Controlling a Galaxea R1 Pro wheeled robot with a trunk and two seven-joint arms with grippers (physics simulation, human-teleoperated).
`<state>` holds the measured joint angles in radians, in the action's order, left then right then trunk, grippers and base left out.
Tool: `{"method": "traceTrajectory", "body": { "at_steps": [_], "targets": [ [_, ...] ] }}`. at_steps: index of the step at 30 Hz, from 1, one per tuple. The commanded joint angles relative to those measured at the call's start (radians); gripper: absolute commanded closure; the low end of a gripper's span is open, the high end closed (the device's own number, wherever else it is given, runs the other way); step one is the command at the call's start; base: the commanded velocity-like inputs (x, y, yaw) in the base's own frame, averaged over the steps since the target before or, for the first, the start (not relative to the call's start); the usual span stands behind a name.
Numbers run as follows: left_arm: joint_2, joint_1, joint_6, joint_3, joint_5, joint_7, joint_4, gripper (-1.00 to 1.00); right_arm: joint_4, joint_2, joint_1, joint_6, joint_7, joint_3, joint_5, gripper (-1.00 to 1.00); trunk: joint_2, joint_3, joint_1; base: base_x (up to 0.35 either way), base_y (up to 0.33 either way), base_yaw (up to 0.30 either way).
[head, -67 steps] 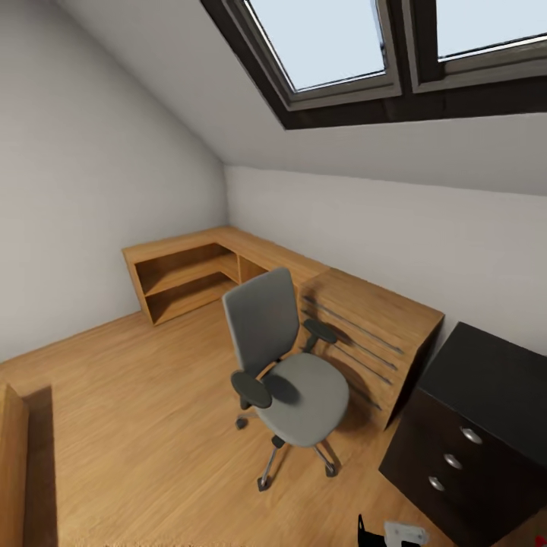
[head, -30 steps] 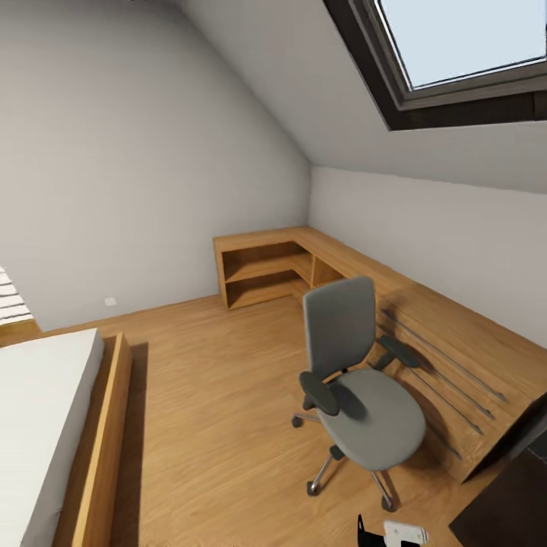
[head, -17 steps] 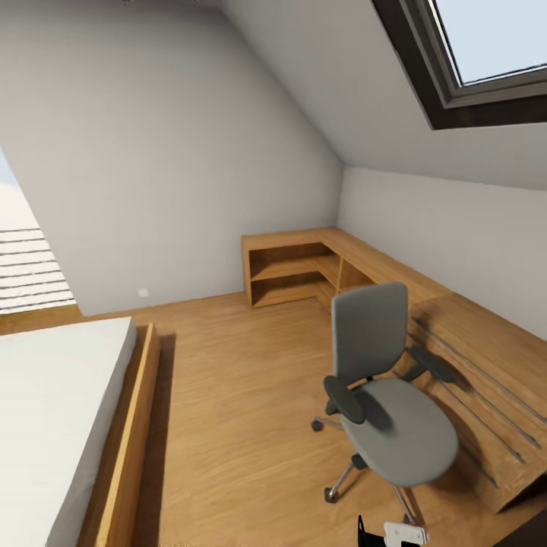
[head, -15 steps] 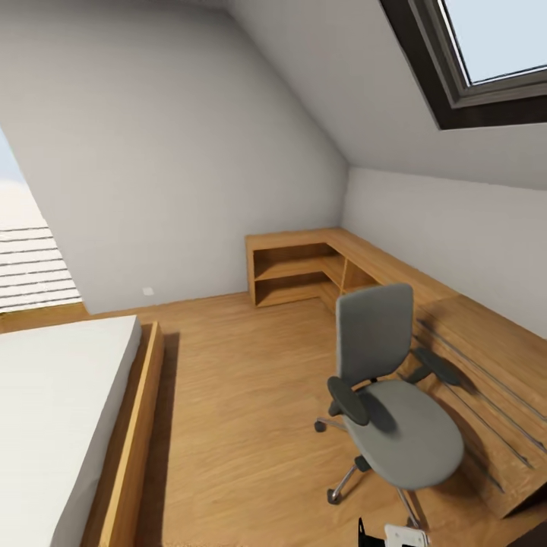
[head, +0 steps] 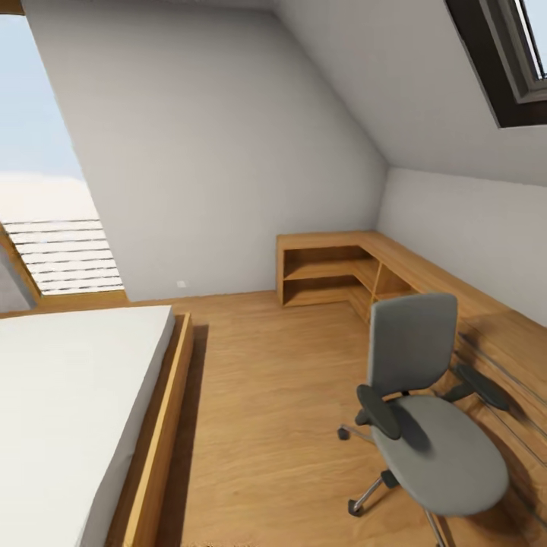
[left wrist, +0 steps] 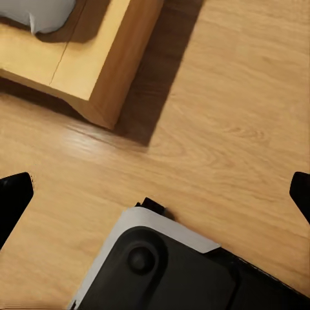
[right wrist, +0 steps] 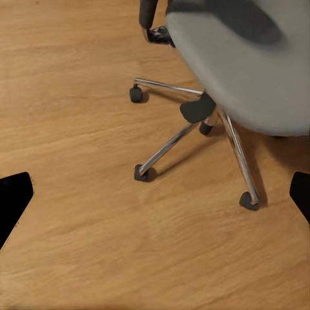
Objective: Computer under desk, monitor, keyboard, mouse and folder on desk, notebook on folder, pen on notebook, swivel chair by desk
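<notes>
The grey swivel chair (head: 437,448) stands on the wood floor at the right, its side to the long wooden desk (head: 425,272) along the sloped wall. Nothing lies on its seat. In the right wrist view the chair's seat (right wrist: 239,71) and chrome star base are close under my right gripper (right wrist: 155,194), which is open, its dark fingertips (right wrist: 13,197) far apart. My left gripper (left wrist: 155,194) is open too and hangs over bare floor. The computer, monitor, keyboard, mouse, folder, notebook and pen are out of view.
A bed (head: 68,395) with a wooden frame takes up the left side, and its corner (left wrist: 97,64) lies near my left gripper. My own base (left wrist: 168,271) is below that gripper. Open shelves (head: 319,273) end the desk at the far wall. Floor runs free between bed and chair.
The camera has swung left: the chair and desk slid to the right of the picture, the bed and a slatted window came in, and the black drawer cabinet went out of view.
</notes>
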<state>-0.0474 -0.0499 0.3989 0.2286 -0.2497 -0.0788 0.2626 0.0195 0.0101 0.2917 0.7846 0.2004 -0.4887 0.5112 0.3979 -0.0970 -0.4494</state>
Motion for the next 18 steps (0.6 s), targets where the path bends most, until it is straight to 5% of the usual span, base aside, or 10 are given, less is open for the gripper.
{"method": "traceTrajectory", "body": {
  "at_steps": [1,8,18],
  "targets": [
    [0.0,-0.001,0.004,-0.005,-0.007,-0.004,0.0,-1.0,0.002,-0.003,-0.023,0.052,0.005,-0.01,-0.005,-1.0,0.002,-0.003,-0.001,0.0,0.0,0.279],
    [-0.001,-0.001,0.006,-0.005,-0.006,-0.003,0.0,-1.0,0.003,-0.011,-0.092,0.205,0.002,-0.014,-0.03,-1.0,0.002,-0.008,-0.001,0.0,0.0,0.274],
    [0.0,-0.001,0.005,-0.005,-0.005,0.055,-0.009,-1.0,0.003,-0.009,-0.101,0.219,-0.009,-0.016,-0.033,-1.0,0.002,-0.015,-0.001,0.085,0.0,0.179]
  ]
}}
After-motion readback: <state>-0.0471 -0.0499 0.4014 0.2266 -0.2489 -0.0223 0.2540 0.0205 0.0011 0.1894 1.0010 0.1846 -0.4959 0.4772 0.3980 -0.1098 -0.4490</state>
